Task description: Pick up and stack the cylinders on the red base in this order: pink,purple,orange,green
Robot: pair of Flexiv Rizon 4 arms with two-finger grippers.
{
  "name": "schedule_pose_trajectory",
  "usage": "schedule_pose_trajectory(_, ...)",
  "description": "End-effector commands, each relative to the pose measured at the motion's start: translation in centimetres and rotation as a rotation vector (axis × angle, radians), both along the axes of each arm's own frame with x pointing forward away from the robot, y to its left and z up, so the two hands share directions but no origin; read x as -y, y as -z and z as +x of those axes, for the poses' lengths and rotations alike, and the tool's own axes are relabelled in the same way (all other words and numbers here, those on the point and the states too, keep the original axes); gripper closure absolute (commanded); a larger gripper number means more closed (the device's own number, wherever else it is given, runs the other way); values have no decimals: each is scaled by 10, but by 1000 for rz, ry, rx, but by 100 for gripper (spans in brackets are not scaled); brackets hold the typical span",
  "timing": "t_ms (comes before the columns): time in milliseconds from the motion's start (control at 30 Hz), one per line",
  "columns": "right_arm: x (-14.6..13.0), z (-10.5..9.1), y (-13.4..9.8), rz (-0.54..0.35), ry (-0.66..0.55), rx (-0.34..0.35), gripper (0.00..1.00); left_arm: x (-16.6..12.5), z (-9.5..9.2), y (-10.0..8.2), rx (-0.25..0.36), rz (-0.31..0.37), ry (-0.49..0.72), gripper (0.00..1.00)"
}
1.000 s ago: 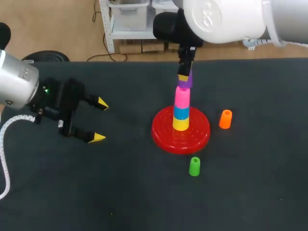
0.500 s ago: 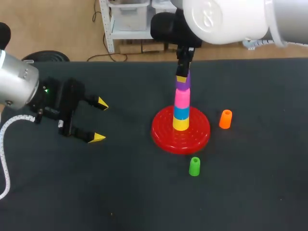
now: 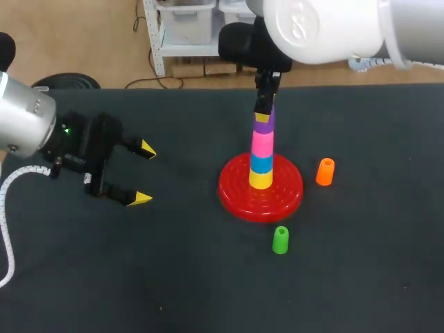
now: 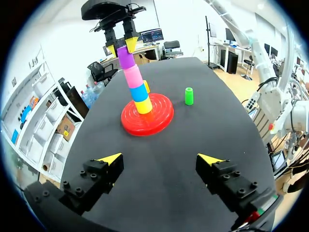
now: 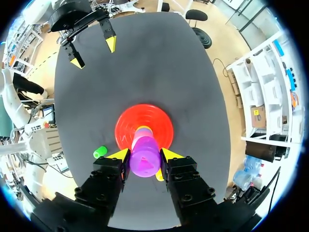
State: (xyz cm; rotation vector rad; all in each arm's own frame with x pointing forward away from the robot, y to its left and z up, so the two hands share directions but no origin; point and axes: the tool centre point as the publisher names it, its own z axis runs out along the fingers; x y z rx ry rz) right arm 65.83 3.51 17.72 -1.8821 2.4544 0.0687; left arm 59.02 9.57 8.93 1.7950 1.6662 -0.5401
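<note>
Two robot arms stood over a dark table [image 3: 208,291]. The right arm [image 3: 326,28], bulky and white, came in from the far right corner and hung above the middle of the table. The left arm [image 3: 24,118], silver, sat low at the left side.

Near the table's middle lay the red base [image 3: 236,194], a round disc with a tower of cylinders upright on its centre. A yellow cylinder [image 3: 261,179] was at the bottom, a blue cylinder [image 3: 261,162] on it, then the pink cylinder [image 3: 261,142], and the purple cylinder [image 3: 262,125] on top.

The right gripper [image 3: 263,114] pointed straight down over the tower, its two yellow-tipped fingers clenched on the purple cylinder from opposite sides. The left gripper [image 3: 144,174] was released, its fingers spread wide with nothing between them, pointing towards the base from well away.

The orange cylinder [image 3: 325,172] stood upright on the table just right of the base, apart from its rim. The green cylinder [image 3: 280,240] stood upright near the base's front edge, also not touching it.
</note>
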Motion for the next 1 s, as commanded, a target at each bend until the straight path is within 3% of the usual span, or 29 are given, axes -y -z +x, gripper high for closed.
schedule_pose_trajectory(33, 2, 0, 1, 6, 2, 7, 100, -1, 1, 1, 1, -2, 2, 0)
schedule_pose_trajectory(333, 2, -6, -9, 6, -2, 23, 100, -1, 1, 1, 1, -2, 2, 0)
schedule_pose_trajectory(1000, 2, 0, 1, 7, -4, -3, 100, -1, 1, 1, 1, -2, 2, 0)
